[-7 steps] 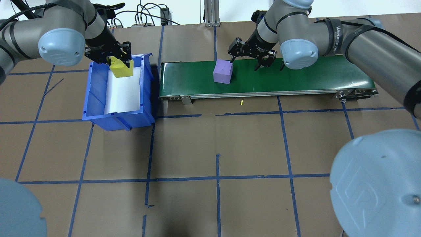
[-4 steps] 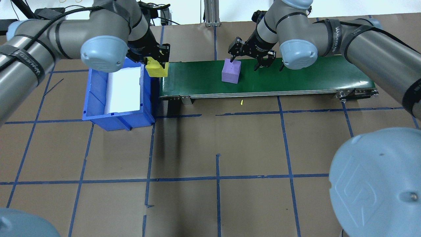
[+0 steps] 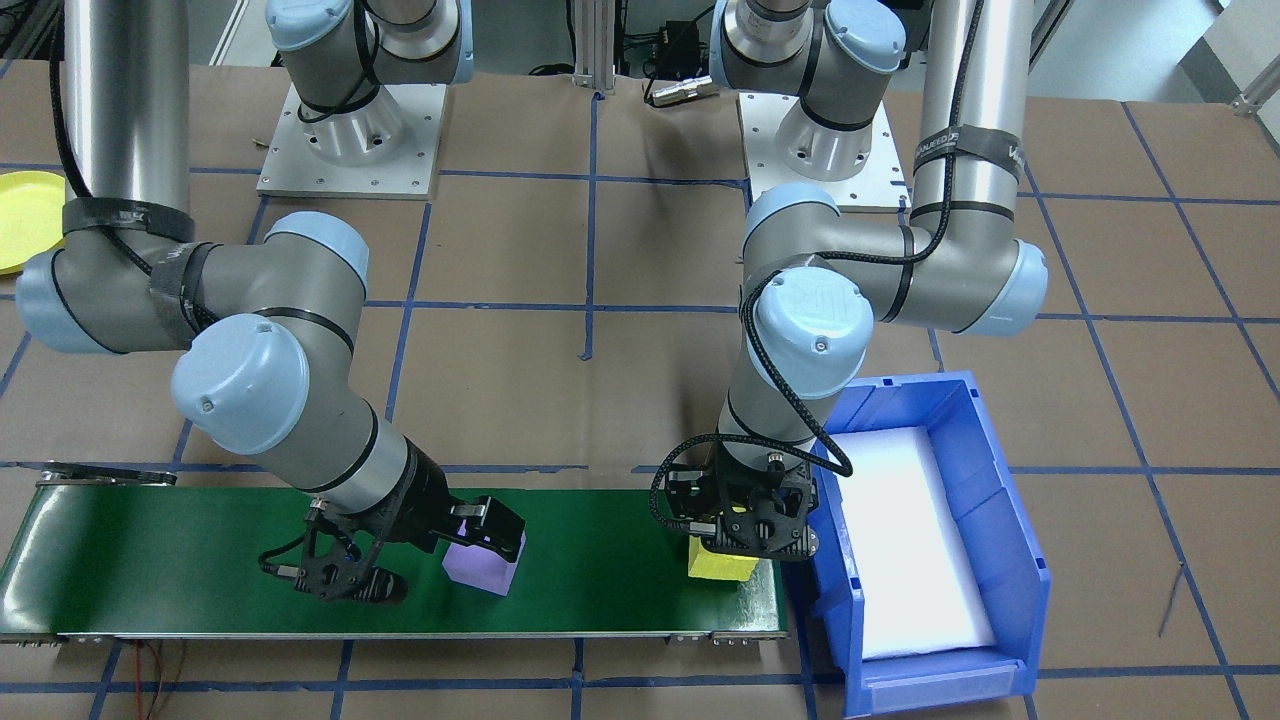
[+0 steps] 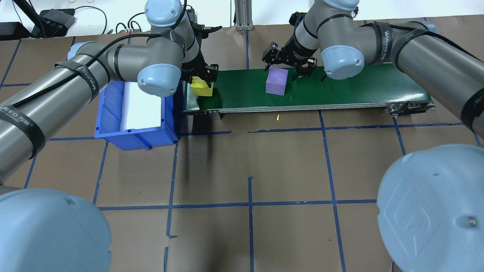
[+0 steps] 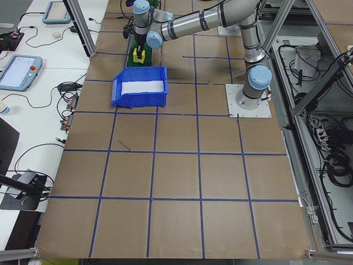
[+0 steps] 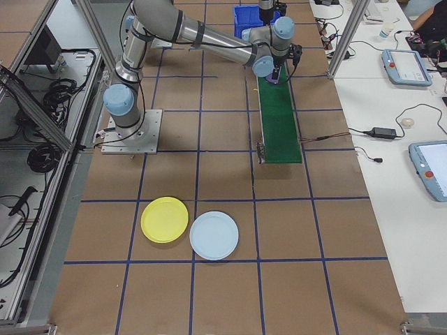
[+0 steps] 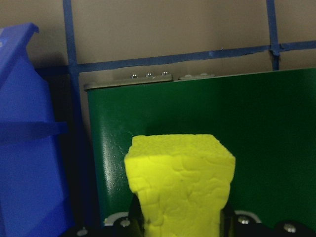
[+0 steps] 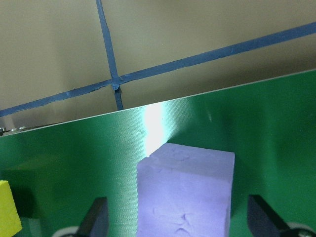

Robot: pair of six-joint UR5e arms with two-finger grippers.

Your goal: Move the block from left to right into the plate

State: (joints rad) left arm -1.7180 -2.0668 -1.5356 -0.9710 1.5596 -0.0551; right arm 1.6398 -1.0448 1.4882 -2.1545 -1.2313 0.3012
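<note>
My left gripper (image 4: pixel 201 84) is shut on a yellow foam block (image 4: pixel 201 89) (image 7: pixel 180 190) at the left end of the green conveyor belt (image 4: pixel 340 87), beside the bin. I cannot tell whether the block touches the belt. A purple block (image 4: pixel 276 81) (image 8: pixel 185 192) stands on the belt. My right gripper (image 4: pixel 280 72) hangs open over it, a finger on either side and apart from it in the right wrist view. The yellow plate (image 6: pixel 164 220) (image 3: pixel 15 235) lies on the table far off to my right, away from both grippers.
A blue bin (image 4: pixel 109 113) with a white liner stands against the belt's left end. A light-blue plate (image 6: pixel 214 235) lies next to the yellow one. Brown paper with blue tape lines covers the table. Cables and a post stand behind the belt.
My left arm carried the yellow block rightward, from above the bin to the belt's left end. The purple block travelled right along the belt to between the right gripper's fingers. The right gripper stayed put.
</note>
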